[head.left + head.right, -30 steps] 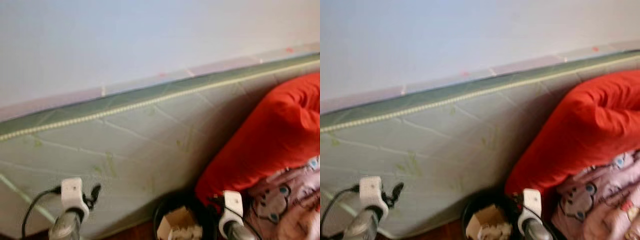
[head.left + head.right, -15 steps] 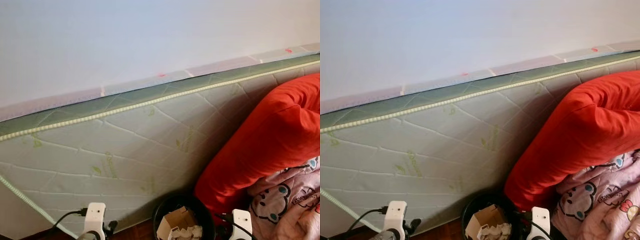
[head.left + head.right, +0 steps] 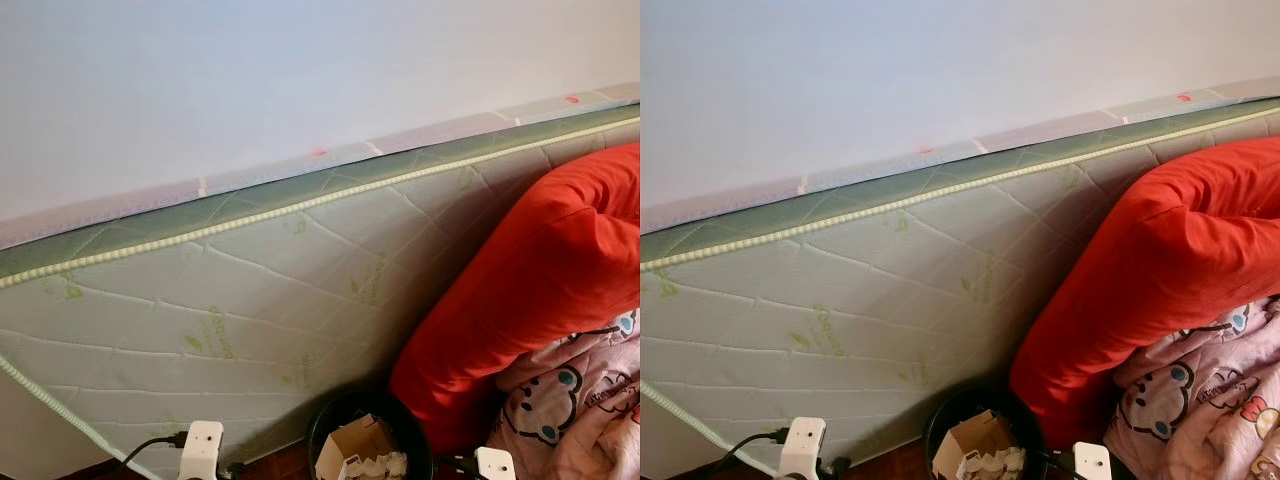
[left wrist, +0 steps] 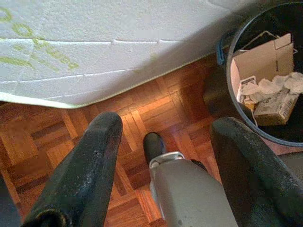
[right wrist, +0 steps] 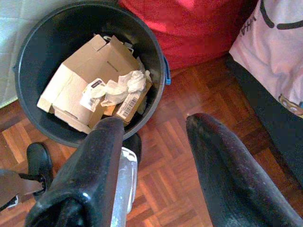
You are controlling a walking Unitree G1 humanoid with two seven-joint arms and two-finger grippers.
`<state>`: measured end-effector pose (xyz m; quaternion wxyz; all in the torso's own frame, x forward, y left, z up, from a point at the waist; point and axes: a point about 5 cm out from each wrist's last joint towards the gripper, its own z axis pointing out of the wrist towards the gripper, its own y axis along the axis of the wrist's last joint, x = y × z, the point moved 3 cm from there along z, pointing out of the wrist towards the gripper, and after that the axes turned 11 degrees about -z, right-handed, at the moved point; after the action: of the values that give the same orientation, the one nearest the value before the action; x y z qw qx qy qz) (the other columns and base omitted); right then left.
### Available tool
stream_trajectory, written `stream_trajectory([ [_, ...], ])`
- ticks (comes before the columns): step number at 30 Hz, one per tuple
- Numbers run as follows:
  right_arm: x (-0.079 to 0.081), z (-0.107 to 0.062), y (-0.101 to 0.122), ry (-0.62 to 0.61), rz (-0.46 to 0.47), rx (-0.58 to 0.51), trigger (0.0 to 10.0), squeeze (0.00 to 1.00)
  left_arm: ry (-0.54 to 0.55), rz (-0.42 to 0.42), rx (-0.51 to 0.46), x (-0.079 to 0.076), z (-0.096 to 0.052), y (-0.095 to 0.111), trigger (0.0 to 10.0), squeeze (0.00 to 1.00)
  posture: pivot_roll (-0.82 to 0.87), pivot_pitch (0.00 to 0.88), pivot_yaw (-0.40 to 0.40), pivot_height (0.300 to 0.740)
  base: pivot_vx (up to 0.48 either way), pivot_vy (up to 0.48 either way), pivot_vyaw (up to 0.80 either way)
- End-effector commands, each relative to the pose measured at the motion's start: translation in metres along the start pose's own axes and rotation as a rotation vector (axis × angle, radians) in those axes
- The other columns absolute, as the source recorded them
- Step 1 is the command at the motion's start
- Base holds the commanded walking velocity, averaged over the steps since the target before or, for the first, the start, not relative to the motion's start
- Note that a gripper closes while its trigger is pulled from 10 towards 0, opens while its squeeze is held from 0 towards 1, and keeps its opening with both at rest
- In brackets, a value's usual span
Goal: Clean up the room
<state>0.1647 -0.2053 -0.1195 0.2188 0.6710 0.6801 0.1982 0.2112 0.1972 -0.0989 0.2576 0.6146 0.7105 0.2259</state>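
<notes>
Bin (image 5: 28,61) on parquet floor (image 5: 165,184) at 6 o'clock in head views, already holding a flattened box (image 5: 85,80) and crumpled paper (image 5: 125,85), box's long axis roughly 8-to-2 in right wrist view. Left hand (image 4: 161,156) and right hand (image 5: 156,156) both spread wide, holding nothing. Mattress (image 3: 250,290) leans on wall, red pillow (image 3: 530,280) and pink blanket (image 3: 580,390) at 4 o'clock unsorted; judged mostly undone.

White quilted mattress (image 3: 250,300), green-trimmed, stands on edge against pale wall (image 3: 250,80). Red pillow (image 3: 520,290) leans on its face; pink cartoon-print blanket (image 3: 580,400) lies just beside the pillow. Floor: wood parquet (image 4: 156,113).
</notes>
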Motion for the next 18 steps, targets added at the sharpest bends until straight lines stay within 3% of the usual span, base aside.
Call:
stream_trajectory([
  [1, 0.0005, 0.0003, 0.0003, 0.011, -0.014, 0.008, 10.0, 0.00, 0.007, 0.006, 0.022, 0.0005, -0.0012, -0.0074, 10.0, 0.00, 0.04, 0.000, -0.036, 0.740, 0.000, 0.000, 0.00],
  [18, -0.0001, 0.0001, -0.0013, 0.008, -0.020, 0.017, 10.0, 0.00, -0.012, 0.042, 0.030, -0.0056, 0.0006, -0.0054, 10.0, 0.00, 0.03, 0.000, -0.036, 0.740, 0.000, 0.000, 0.00],
])
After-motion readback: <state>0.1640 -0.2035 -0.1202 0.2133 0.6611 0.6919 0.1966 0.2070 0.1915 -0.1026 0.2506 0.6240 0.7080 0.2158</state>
